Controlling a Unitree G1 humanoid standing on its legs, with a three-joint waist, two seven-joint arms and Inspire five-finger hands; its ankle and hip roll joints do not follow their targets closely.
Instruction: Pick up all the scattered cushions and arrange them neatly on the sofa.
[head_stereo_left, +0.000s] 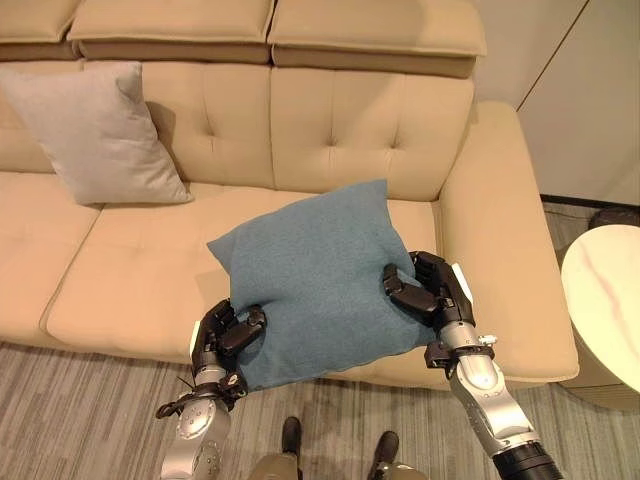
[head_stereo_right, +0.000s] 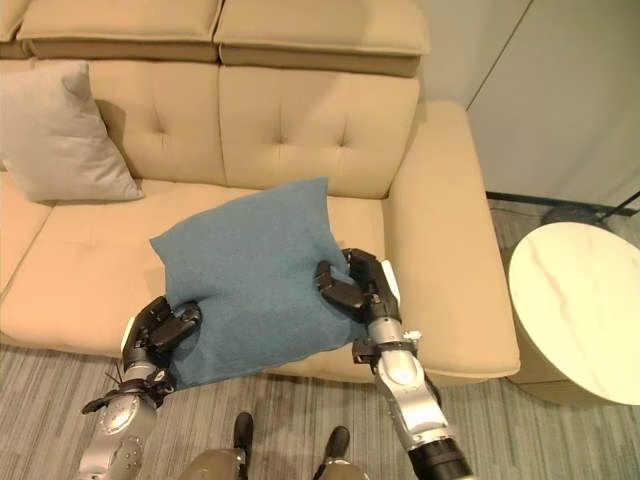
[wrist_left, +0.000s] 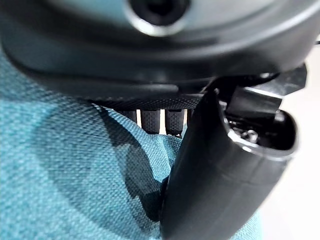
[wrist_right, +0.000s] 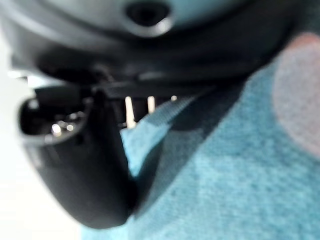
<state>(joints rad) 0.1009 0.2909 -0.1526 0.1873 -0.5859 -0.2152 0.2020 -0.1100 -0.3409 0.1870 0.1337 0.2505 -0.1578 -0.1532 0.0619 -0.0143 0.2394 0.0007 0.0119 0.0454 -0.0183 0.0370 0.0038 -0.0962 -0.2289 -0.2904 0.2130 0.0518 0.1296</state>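
The blue cushion (head_stereo_left: 315, 280) hangs between both hands over the front edge of the sofa (head_stereo_left: 330, 110), above the right-hand seat and near the right armrest. The left hand (head_stereo_left: 225, 335) pinches its lower left corner, thumb pressed on top of the fabric and fingers curled beneath; the right hand (head_stereo_left: 430, 290) clamps its right edge the same way, as each wrist view confirms with the thumb dug into the blue weave.

The risk, as I judge it, lies in how little cloth each hand has. Both grips sit at the margins, so the soft filling could sag and pull a corner free, dropping the cushion to the floor in front of the sofa. Uneven release could also leave it flat or skewed on the seat instead of propped against the backrest.

A grey cushion (head_stereo_left: 95, 135) already leans upright against the backrest toward the sofa's left end, well apart from the blue one. A round white side table (head_stereo_right: 580, 310) stands beyond the right armrest. No containers are present.
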